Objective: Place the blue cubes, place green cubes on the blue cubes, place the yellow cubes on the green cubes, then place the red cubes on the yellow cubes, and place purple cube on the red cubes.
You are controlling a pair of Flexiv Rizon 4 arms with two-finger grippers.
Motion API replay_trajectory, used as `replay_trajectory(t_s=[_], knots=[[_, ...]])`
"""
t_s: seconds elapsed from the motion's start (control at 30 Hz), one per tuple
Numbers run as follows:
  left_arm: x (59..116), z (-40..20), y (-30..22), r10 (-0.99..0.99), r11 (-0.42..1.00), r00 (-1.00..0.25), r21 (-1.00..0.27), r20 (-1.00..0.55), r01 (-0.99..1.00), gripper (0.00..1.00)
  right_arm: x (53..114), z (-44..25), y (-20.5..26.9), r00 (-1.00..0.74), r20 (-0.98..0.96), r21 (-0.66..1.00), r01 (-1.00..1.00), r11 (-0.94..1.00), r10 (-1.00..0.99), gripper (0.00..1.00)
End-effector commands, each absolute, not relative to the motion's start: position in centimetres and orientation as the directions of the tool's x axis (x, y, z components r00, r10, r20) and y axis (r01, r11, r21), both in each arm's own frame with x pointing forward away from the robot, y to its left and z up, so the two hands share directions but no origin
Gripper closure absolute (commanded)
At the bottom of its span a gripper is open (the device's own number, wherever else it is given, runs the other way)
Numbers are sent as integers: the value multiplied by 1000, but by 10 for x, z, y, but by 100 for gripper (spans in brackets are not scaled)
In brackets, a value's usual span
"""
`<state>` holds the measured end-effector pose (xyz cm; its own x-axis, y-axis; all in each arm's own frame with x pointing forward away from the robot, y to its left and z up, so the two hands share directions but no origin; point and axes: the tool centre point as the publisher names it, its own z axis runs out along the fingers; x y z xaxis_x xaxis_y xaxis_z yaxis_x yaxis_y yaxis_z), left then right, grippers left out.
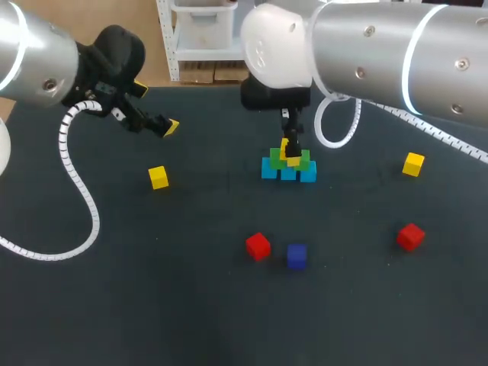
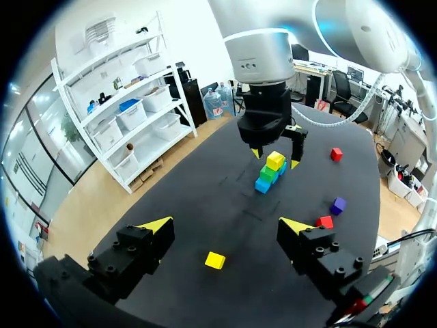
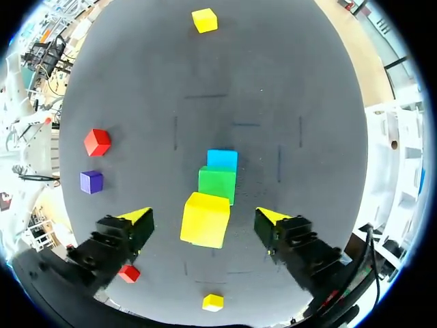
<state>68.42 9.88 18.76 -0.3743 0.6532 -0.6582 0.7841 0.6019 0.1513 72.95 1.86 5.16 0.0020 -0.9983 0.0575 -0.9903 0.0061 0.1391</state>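
Observation:
A pyramid stands mid-table: blue cubes (image 1: 288, 172) at the base, green cubes (image 1: 277, 158) on them, and a yellow cube (image 1: 293, 158) on top. My right gripper (image 1: 290, 146) hangs straight over it, open. In the right wrist view the yellow cube (image 3: 205, 220) sits between the fingers of the right gripper (image 3: 203, 217) with a gap on each side. Loose on the table are yellow cubes (image 1: 158, 177) (image 1: 413, 164), red cubes (image 1: 258, 245) (image 1: 410, 236) and a purple cube (image 1: 296, 256). My left gripper (image 1: 156, 113) is raised at the far left, open and empty.
The dark table (image 1: 114, 305) has bare room at the front and left. From the left wrist, the left gripper (image 2: 225, 225) faces a loose yellow cube (image 2: 215, 260), with the pyramid (image 2: 268, 174) and my right gripper (image 2: 273, 152) beyond.

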Motion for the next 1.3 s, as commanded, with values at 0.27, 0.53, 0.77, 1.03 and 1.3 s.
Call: replay_trajectory(t_s=[0.27,0.53,0.77,1.03,1.3], knots=[[684,187,100,652,599,-371,149,-661,787,0,725,52,16,4,50,130,-992,3,-999,62],[684,187,100,652,599,-371,149,-661,787,0,724,51,16,11,54,129,-992,-4,-998,65],[684,187,100,652,599,-371,149,-661,787,0,725,52,14,6,51,127,-992,1,-999,65],[684,187,100,652,599,-371,149,-661,787,0,725,52,12,-3,53,124,-992,10,-999,69],[684,187,100,652,599,-371,149,-661,787,0,726,54,11,-12,47,122,-992,17,-999,76]])
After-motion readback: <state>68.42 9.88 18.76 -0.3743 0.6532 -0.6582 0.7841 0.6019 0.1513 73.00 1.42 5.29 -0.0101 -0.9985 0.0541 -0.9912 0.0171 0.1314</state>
